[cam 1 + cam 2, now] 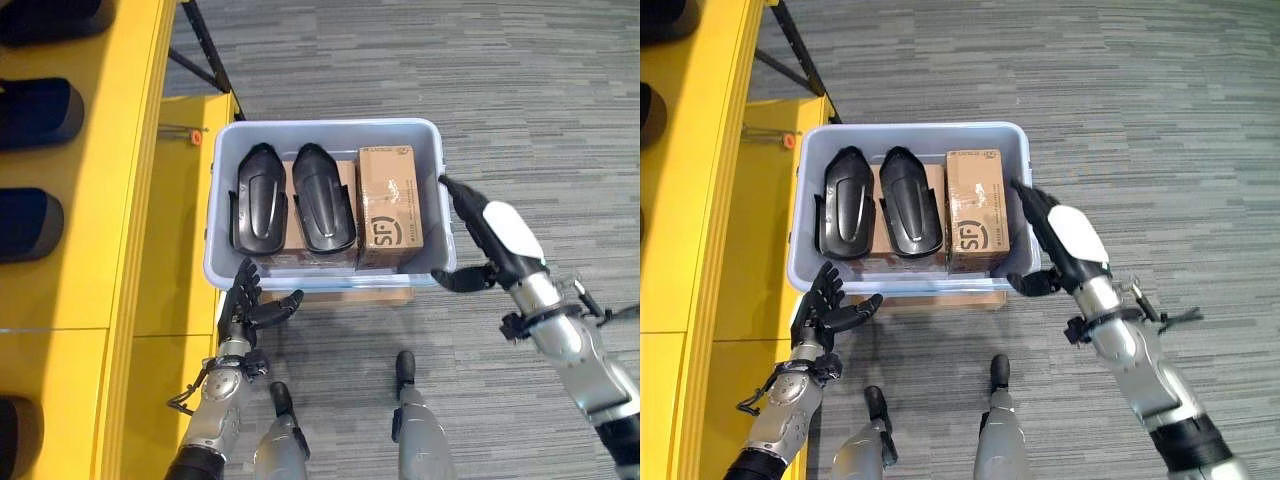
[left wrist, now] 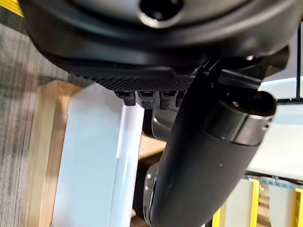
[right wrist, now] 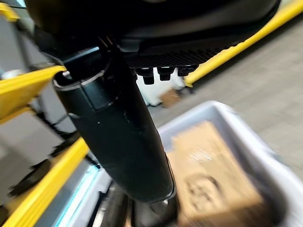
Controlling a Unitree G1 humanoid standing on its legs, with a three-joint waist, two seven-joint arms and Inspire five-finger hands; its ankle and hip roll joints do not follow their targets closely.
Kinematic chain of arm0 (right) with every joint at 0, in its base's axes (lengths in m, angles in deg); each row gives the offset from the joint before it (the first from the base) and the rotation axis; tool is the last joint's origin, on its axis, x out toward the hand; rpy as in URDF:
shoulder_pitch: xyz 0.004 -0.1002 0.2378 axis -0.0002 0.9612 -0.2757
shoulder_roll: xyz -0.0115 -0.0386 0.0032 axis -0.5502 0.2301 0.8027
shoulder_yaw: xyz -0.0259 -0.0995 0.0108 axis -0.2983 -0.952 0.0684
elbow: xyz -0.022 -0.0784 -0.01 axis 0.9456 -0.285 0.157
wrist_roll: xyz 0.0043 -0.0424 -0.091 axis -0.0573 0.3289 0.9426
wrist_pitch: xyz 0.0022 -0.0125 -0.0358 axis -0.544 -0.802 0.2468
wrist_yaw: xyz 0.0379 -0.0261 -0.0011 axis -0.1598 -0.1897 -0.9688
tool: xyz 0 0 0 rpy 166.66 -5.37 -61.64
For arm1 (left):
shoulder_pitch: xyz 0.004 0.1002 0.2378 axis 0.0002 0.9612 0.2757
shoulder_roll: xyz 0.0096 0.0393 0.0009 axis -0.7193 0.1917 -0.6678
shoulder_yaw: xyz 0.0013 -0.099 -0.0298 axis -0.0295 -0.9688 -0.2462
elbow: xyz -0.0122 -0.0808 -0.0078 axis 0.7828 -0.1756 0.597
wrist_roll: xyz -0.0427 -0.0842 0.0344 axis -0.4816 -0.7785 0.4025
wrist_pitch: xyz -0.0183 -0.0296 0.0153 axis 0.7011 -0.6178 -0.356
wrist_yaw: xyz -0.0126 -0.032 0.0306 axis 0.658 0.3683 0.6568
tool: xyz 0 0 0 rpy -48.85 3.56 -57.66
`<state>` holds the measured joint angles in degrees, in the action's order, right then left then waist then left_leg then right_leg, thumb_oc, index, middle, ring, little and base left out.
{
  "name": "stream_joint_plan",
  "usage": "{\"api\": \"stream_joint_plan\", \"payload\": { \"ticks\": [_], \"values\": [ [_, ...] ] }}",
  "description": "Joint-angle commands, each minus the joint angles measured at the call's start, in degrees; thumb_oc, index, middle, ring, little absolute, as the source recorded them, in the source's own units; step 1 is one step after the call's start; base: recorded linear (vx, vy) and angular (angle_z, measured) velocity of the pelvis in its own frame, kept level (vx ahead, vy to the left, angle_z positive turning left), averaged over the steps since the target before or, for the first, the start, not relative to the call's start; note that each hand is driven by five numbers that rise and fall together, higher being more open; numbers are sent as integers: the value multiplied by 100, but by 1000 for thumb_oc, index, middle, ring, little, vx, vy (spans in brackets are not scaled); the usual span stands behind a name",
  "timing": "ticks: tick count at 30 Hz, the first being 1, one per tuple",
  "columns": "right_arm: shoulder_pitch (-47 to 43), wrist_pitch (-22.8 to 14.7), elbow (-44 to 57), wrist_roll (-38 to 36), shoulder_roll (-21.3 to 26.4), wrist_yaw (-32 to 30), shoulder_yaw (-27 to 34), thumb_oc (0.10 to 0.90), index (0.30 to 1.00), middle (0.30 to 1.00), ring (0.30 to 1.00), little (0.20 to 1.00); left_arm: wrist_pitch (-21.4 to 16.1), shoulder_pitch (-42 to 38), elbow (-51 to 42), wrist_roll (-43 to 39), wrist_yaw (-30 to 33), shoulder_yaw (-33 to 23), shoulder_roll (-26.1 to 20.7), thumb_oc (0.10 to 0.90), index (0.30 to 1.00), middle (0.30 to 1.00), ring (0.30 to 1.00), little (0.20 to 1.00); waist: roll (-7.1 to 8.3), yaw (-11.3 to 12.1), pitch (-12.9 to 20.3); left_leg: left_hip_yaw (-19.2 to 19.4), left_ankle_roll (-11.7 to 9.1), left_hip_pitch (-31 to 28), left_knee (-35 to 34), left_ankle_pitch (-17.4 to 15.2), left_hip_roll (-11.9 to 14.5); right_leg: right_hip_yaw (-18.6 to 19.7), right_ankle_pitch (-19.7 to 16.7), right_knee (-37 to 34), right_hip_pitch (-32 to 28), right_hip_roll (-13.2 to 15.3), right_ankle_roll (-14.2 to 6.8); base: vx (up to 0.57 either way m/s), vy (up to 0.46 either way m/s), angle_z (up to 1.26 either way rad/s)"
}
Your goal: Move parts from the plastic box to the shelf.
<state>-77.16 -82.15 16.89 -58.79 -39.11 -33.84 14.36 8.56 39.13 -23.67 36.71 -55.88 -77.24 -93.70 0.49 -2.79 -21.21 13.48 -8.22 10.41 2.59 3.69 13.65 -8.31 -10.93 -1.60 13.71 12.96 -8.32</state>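
A pale blue plastic box (image 1: 222,270) stands on a cardboard box beside the yellow shelf (image 1: 95,250). Inside lie two black curved parts (image 1: 260,198) (image 1: 323,196) side by side on cardboard, with a brown cardboard box (image 1: 388,205) to their right. My left hand (image 1: 247,308) hovers open at the box's near left corner, fingers spread. My right hand (image 1: 495,240) is open at the box's right rim, fingers straight along the wall and thumb below the near right corner. Neither hand holds anything.
Dark parts (image 1: 40,112) rest in the shelf's compartments on the left. A cardboard box (image 1: 350,295) sits under the plastic box. A black stand leg (image 1: 205,50) crosses the grey carpet behind the shelf. An orange pin (image 1: 196,136) sticks out of the shelf.
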Motion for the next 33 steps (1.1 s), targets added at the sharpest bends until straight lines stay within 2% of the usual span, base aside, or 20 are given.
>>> {"api": "stream_joint_plan", "payload": {
  "ticks": [1, 5, 11, 26, 33],
  "values": [
    [-1213, -232, 37, 111, 260, -363, -241, 900, 1000, 1000, 1000, 1000, -478, -285, -432, -201, 49, 46, -586, 900, 1000, 1000, 1000, 1000, 321, 183, 197, 55, -55, 304, 472, 114, 265, -6, 842, 956, -288, 618, -372, -5, -13, 12],
    [-2272, 31, -626, 93, 237, -351, -840, 900, 1000, 1000, 1000, 1000, -480, -386, -398, -255, 139, 132, -638, 900, 1000, 1000, 1000, 1000, 369, 392, 26, -30, -50, 438, 506, 132, 285, -97, 847, 1020, -246, 608, -337, -18, -10, 14],
    [-3110, 221, -1253, 14, -46, -365, -1348, 900, 1000, 1000, 1000, 1000, -472, -476, -375, -271, 204, 172, -638, 900, 1000, 1000, 1000, 1000, 386, 540, -158, -99, -38, 543, 543, 124, 280, -167, 828, 1043, -191, 606, -307, -15, 4, 8],
    [-3791, 425, -2222, -42, -547, -495, -1672, 900, 1000, 1000, 1000, 1000, -477, -604, -253, -244, 356, 208, -584, 900, 1000, 1000, 1000, 1000, 300, 682, -408, -155, -30, 745, 498, 165, 220, -232, 761, 1006, -29, 633, -286, -8, 8, 4],
    [-4248, 490, -2642, -119, -722, -526, -1949, 900, 1000, 1000, 1000, 1000, -511, -700, -230, -288, 417, 270, -602, 900, 1000, 1000, 1000, 1000, 238, 708, -576, -204, -19, 921, 678, 85, 214, -187, 829, 1203, 140, 652, -253, 0, 0, 0]
  ]
}}
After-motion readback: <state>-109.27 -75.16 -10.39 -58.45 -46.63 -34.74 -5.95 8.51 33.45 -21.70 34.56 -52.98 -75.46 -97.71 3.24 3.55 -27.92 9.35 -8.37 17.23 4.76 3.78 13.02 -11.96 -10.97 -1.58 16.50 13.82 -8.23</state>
